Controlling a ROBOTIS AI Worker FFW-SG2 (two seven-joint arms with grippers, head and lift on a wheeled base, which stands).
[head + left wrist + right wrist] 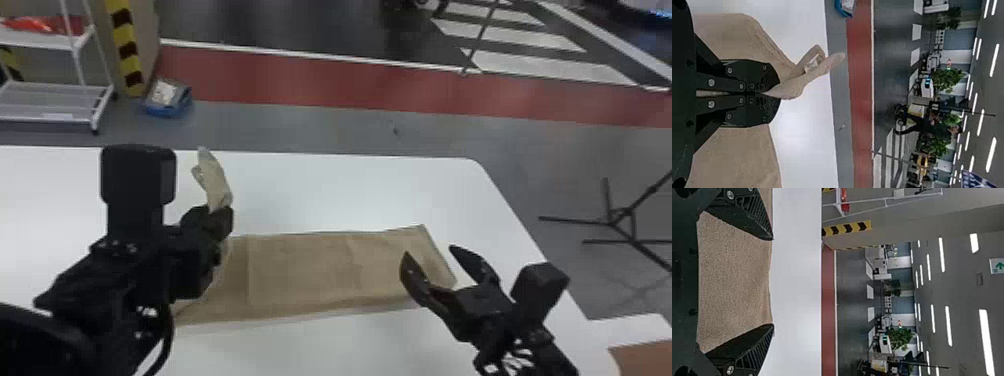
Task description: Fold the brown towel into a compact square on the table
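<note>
- Two flat fingers of the right gripper (429, 251) stand spread wide, over the right end of the brown towel (300, 270); brown cloth shows between them in the right wrist view; whether they touch it, I cannot tell.
- One bunched corner is pinched tight between the fingers of the left gripper (221, 212); its loose tip pokes up past the fingertips, with a small pale tag (811, 63) on it.
- Most of the towel lies as a long strip on the white table (325, 190), from below the left gripper across to the right one; faint creases cross it.
- Beyond both grippers runs the table's far edge; to the right of the right gripper, on the floor, stands a black tripod (615, 222).
- Past the left gripper, farther off, sit a blue container (167, 107) and a white rack (55, 117); a red floor strip (300, 80) runs beyond the table.
</note>
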